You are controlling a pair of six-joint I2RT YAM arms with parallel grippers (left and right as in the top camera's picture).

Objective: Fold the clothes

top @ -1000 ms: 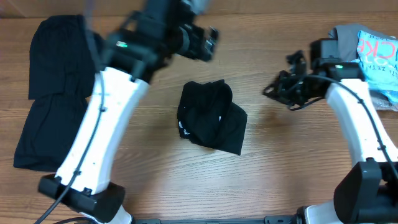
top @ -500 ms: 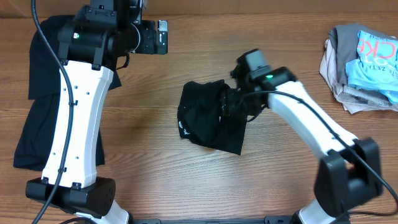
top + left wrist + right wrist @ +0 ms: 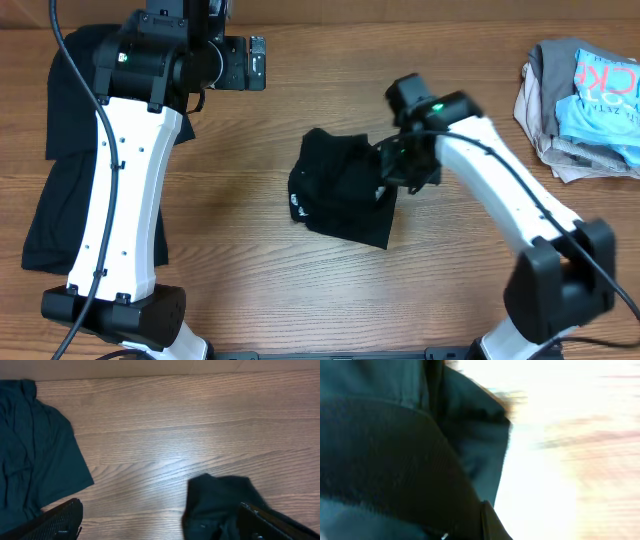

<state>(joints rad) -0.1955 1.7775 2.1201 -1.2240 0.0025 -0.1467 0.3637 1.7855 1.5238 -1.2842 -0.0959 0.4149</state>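
The bunched black garment (image 3: 340, 195) lies near the middle of the table (image 3: 250, 270), its long axis slanting from upper left to lower right in the overhead view. The right claw (image 3: 402, 165) is at its upper right edge, touching cloth, with its fingers shut. The left claw (image 3: 257, 62) hangs over bare wood well to the upper left, fingers spread wide.
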